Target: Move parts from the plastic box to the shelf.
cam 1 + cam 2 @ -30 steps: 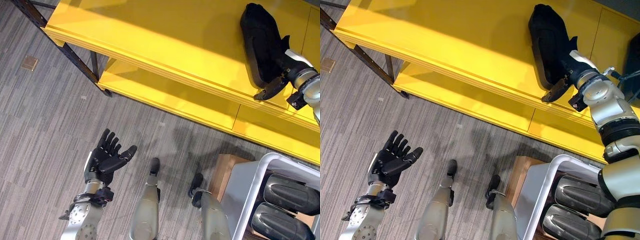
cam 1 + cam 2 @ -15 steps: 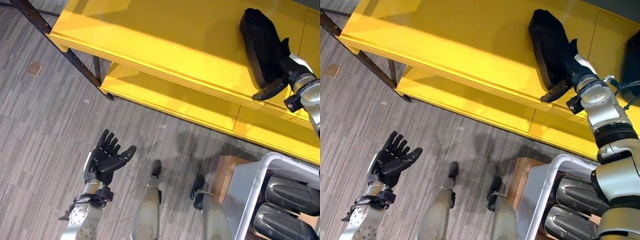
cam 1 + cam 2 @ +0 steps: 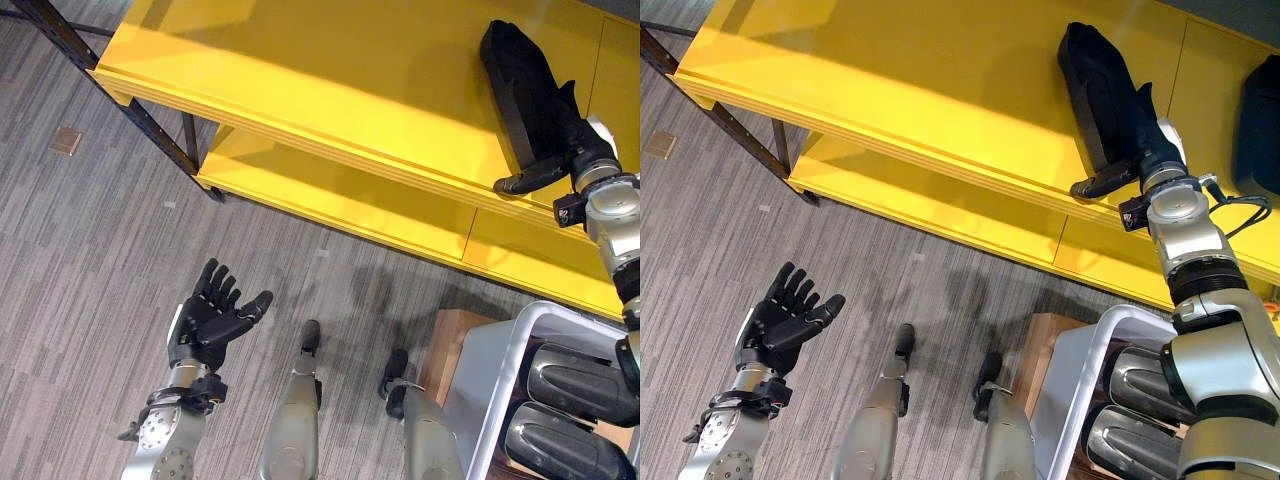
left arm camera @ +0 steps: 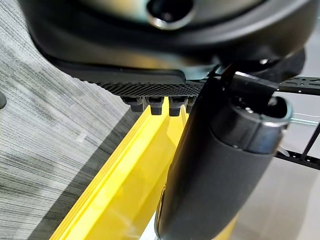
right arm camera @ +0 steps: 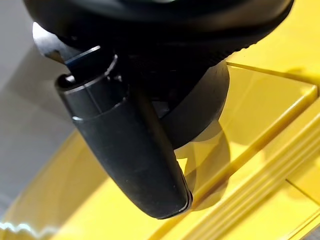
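- Since the earlier frames, the right hand [image 3: 1120, 175] had turned at the near end of the black part [image 3: 1102, 85]; the part itself had stayed where it lay.
- The yellow shelf [image 3: 330, 90] was seen as the largest thing, its top board carrying the black part near the right end, with a second dark part [image 3: 1258, 110] lying further right on the same board.
- The white plastic box [image 3: 500, 380] was seen on the floor at the lower right, and two grey parts [image 3: 580, 385] were left inside it.
- The right hand was seen at the near end of the black part, thumb stretched toward the shelf edge; whether the fingers were clasped on the part or released could not be told.
- The left hand [image 3: 208, 318] was held over the carpet with fingers spread, nothing in it.
- Judged from this, two parts had been placed and two remained.
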